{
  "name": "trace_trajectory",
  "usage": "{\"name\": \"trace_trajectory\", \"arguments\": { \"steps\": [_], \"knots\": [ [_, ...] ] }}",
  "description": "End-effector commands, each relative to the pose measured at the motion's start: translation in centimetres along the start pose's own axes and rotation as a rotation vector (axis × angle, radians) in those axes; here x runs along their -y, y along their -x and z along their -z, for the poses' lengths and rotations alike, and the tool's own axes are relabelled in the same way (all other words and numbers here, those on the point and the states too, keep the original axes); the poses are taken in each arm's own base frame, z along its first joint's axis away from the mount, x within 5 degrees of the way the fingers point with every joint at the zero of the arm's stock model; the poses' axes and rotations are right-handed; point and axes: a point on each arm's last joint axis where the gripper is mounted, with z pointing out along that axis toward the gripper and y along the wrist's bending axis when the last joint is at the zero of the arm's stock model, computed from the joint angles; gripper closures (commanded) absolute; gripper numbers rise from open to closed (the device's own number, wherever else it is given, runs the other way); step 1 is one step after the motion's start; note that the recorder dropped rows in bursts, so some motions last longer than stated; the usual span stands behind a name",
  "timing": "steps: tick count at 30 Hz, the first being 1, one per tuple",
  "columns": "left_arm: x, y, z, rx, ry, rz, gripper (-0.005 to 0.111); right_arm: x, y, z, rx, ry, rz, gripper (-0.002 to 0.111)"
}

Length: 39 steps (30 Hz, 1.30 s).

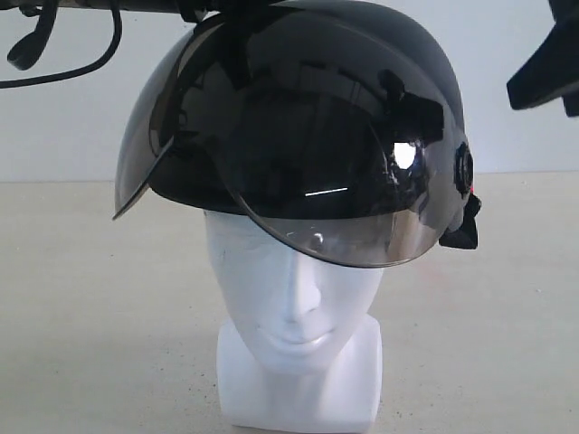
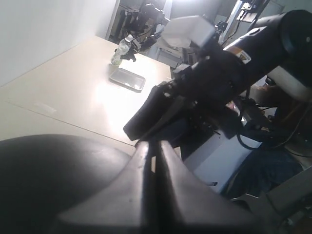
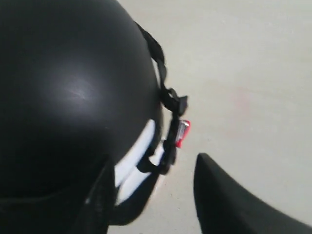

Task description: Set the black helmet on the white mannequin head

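Observation:
The black helmet (image 1: 298, 108) sits on the white mannequin head (image 1: 294, 307), its smoke visor (image 1: 353, 208) hanging over the forehead and eyes. My right gripper (image 1: 543, 68) hovers at the upper right, clear of the shell. In the right wrist view its fingers stand apart, so the gripper (image 3: 153, 168) is open beside the helmet (image 3: 68, 92), near the strap with a red buckle (image 3: 181, 134); a strip of the white head (image 3: 134, 156) shows under the rim. My left gripper (image 2: 153, 145) has its fingers pressed together just above the helmet's dome (image 2: 48, 175).
The head stands on a beige table (image 1: 90, 298) before a white wall. A black cable (image 1: 81, 63) loops at the upper left. In the left wrist view a flat tray (image 2: 127, 79) and a bottle (image 2: 119, 51) sit far across the table, with the other arm (image 2: 229, 68) close by.

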Motion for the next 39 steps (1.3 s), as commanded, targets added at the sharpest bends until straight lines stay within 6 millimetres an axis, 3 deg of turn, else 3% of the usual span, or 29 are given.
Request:
{"name": "trace_trajectory", "arguments": {
  "steps": [1, 3, 7, 13, 19, 28, 35, 39],
  "knots": [
    [-0.9, -2.8, -0.8, -0.151, -0.008, 0.035, 0.102, -2.3, 1.8, 2.5, 0.137, 0.153, 0.099, 0.088],
    [-1.0, -3.3, -0.8, -0.157, -0.008, 0.051, 0.102, -3.2, 2.6, 3.7, 0.198, 0.203, 0.144, 0.109],
    [-0.8, -4.4, -1.3, -0.178, -0.025, 0.072, 0.102, -4.4, 3.2, 5.3, 0.238, 0.28, 0.197, 0.108],
    [0.4, -5.6, -3.0, -0.214, -0.083, 0.07, 0.102, -4.6, 2.9, 5.3, 0.196, 0.3, 0.205, 0.108],
    [1.3, -5.9, -4.1, -0.23, -0.118, 0.065, 0.102, -4.2, 3.3, 3.8, 0.145, 0.321, 0.207, 0.108],
    [1.2, -6.0, -4.1, -0.231, -0.117, 0.071, 0.102, -3.2, 6.3, -0.6, 0.101, 0.381, 0.2, 0.108],
    [1.0, -8.8, -3.9, -0.272, -0.119, 0.128, 0.102, -3.4, 8.3, -0.4, 0.123, 0.391, 0.234, 0.108],
    [1.8, -9.4, -3.3, -0.277, -0.125, 0.103, 0.102, -3.7, 9.1, 0.0, 0.148, 0.393, 0.248, 0.108]
  ]
}}
